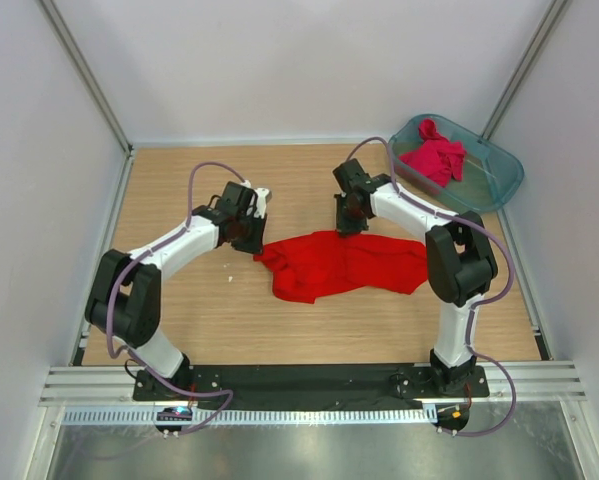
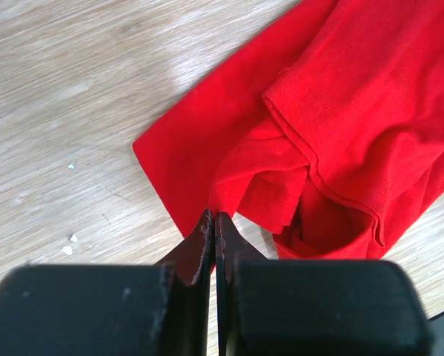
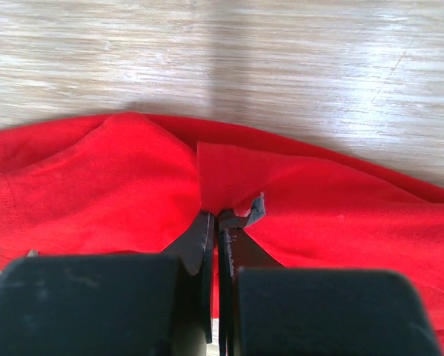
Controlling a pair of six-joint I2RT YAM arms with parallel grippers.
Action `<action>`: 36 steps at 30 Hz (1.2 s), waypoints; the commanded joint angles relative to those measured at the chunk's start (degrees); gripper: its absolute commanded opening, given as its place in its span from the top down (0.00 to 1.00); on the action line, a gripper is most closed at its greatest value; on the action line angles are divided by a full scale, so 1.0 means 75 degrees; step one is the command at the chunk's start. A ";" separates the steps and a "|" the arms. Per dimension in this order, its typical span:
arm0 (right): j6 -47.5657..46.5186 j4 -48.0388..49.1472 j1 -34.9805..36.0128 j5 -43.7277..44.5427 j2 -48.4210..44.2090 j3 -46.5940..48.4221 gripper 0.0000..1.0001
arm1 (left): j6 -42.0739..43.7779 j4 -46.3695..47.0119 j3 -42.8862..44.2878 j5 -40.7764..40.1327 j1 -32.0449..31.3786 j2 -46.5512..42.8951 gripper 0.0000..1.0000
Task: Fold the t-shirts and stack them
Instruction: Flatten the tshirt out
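— Where is the red t-shirt [image 1: 344, 265]?

— At the centre of the top view, flat on the pale wood-grain worktop [image 1: 179, 190]. It is a long, rumpled strip of soft knit, bunched and doubled at its left end. The left wrist view shows a hemmed edge curling over a deep fold there.

— And the other t-shirt?

— The crimson-pink t-shirt [image 1: 437, 157] is a crumpled heap inside the translucent teal tub [image 1: 509, 160], a rounded plastic bin at the upper right, well apart from the red one.

— What about the left hand [image 2: 214, 219]?

— Its dark, tapered fingers are pressed together. Their tips touch the lower edge of the bunched cloth, near a flat corner that spreads toward the left of the frame. I cannot tell whether any fabric is caught between them.

— The right hand [image 3: 218, 216]?

— Pressed together too, and pinching the red t-shirt near its upper edge. The cloth rises into a small peak at the fingertips, and a little flap pokes out beside them.
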 commanded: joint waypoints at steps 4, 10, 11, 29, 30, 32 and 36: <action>-0.0264 -0.0072 -0.0049 0.0136 -0.0406 -0.0068 0.99 | -0.0045 -0.0106 0.0184 0.0050 0.0010 -0.0395 1.00; -0.1014 -0.1057 -0.0084 0.1962 -0.1705 0.0120 0.99 | -0.0559 -0.0738 0.0569 -0.1586 0.0010 -0.1179 1.00; -0.1119 -0.1186 -0.0108 0.2557 -0.1997 0.0120 0.99 | -0.0677 -0.0820 0.0617 -0.1870 -0.0001 -0.1355 0.99; -0.2221 0.0802 -0.2205 0.4110 -0.5609 0.1313 0.99 | -0.0655 -0.1290 0.2807 -0.5457 0.0455 -0.4180 1.00; -0.2245 0.0979 -0.2217 0.4133 -0.5749 0.1385 0.99 | -0.0550 -0.1150 0.3110 -0.5679 0.0467 -0.4227 1.00; -0.2315 0.1424 -0.2217 0.4075 -0.5890 0.1456 0.99 | -0.0187 -0.0962 0.3382 -0.5798 0.0467 -0.4437 1.00; -0.2128 0.1988 -0.2241 0.3561 -0.6008 0.2006 0.99 | 0.0388 -0.0610 0.4190 -0.5916 0.0479 -0.4719 1.00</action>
